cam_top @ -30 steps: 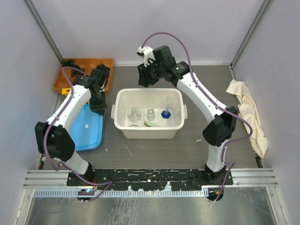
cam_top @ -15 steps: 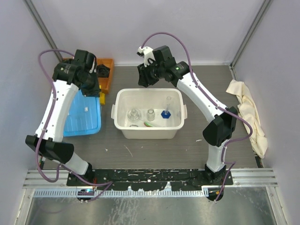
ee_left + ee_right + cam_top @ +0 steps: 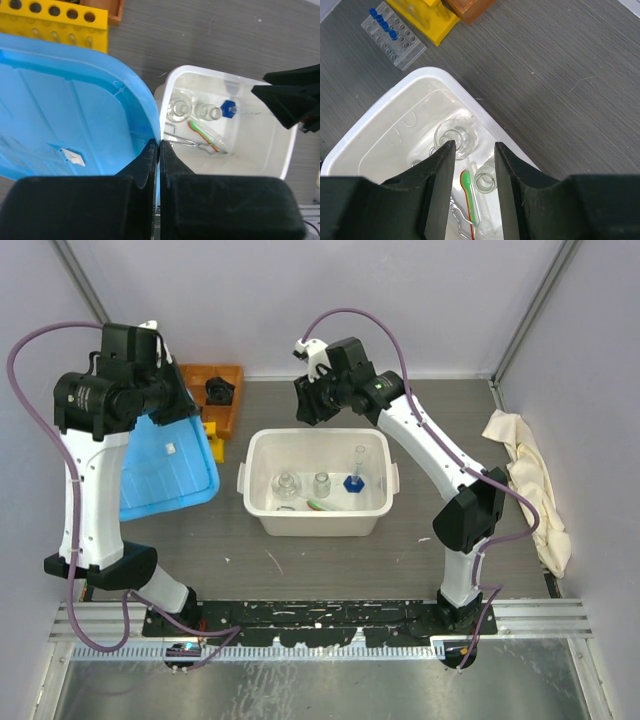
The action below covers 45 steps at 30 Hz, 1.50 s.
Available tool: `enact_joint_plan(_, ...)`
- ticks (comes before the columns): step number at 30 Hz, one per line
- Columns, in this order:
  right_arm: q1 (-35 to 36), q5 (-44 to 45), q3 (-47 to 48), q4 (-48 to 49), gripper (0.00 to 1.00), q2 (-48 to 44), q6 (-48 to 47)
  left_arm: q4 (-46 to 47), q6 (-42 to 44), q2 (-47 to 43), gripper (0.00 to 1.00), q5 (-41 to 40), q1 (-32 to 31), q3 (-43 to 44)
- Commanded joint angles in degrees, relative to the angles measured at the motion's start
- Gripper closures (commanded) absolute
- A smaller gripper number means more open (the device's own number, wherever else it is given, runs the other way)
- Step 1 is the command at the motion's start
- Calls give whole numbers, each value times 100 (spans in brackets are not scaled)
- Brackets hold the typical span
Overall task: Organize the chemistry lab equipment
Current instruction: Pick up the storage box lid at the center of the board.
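my left claw (image 3: 159, 146) is pinched tight on the edge of the blue lid (image 3: 75, 110). it holds the lid up off the bench (image 3: 330, 570), tipped, at the far left. i think the lid is light, thin and a bit bendy, so held by one edge it may swing.

past the lid lie the yellow tube rack (image 3: 55, 22) and a clear rack (image 3: 405, 47) with tiny blue caps (image 3: 393, 35) in it.

in the middle stands the white tub (image 3: 320, 523). in it are a small glass flask (image 3: 286, 485), a small glass jar (image 3: 321, 483), a thin glass tube with a blue foot (image 3: 353, 483), a green spoon (image 3: 197, 129) and the metal forceps (image 3: 185, 144). glass is smooth and breaks easy, i think, so i would take each piece by the neck, softly. the spoon looks light.

my right claw (image 3: 474, 147) hangs over the back of the tub. its fingers are apart, with nothing in them.
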Motion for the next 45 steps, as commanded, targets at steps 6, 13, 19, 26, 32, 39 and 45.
enact_joint_plan(6, -84, 577, -102, 267, 57, -585, 19, 1166, -337, -165, 100, 999, -7, 164)
enact_joint_plan(13, -618, 594, -401, 464, 65, -827, 670, 2231, -378, -269, 100, 1636, -9, 277)
enact_joint_plan(19, -1027, -145, -745, 787, 65, -1024, 1111, 3339, -618, -314, 100, 2384, -8, 261)
enact_joint_plan(26, -1494, -1344, -535, 1151, 62, -878, 1935, 4794, -1320, -299, 100, 3290, -9, 71)
enact_joint_plan(32, -1925, -2107, -559, 1548, 63, -732, 2466, 6058, -2036, -155, 100, 4018, -5, -140)
enact_joint_plan(39, -2613, -3055, -1318, 2678, 61, -808, 3499, 7363, -2762, 107, 100, 4516, -2, -327)
enact_joint_plan(45, -3219, -4397, -3146, 7369, 53, -707, 7335, 8589, -3743, 446, 100, 4911, 29, -375)
